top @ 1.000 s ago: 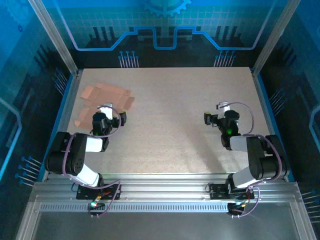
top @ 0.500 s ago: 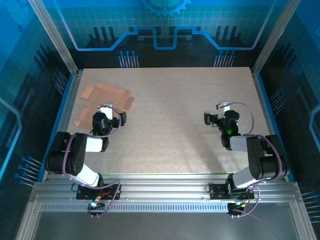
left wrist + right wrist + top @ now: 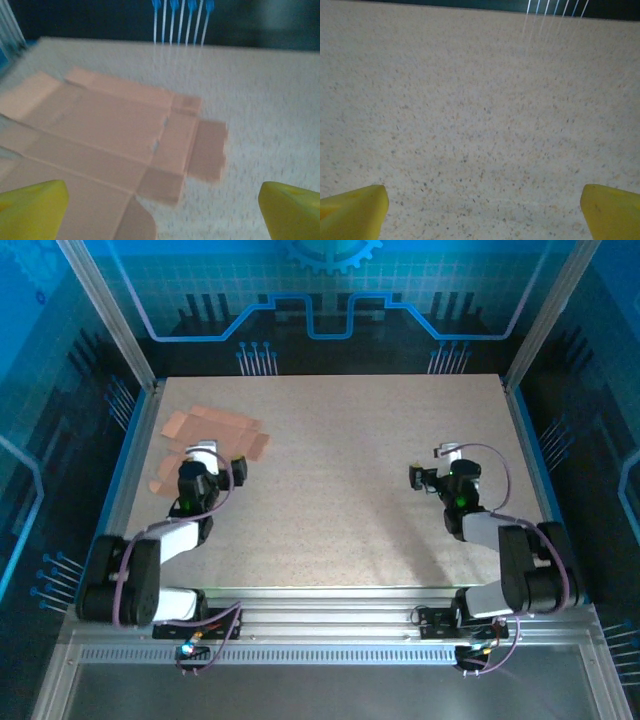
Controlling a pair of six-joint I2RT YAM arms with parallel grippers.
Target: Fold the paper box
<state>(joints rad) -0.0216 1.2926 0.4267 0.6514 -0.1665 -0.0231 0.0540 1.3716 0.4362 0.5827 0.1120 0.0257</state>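
The flat, unfolded paper box (image 3: 213, 428) lies at ten o'clock on the speckled surface (image 3: 350, 510), near the left rail. The left tool (image 3: 220, 454) hangs over its near edge, yellow fingers (image 3: 35, 202) spread wide with nothing gripped. Over at three o'clock, well apart from the box, the right tool (image 3: 430, 463) is spread wide too, gripping nothing.

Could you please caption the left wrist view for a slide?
Open left gripper facing the flat, unfolded paper box on the table.
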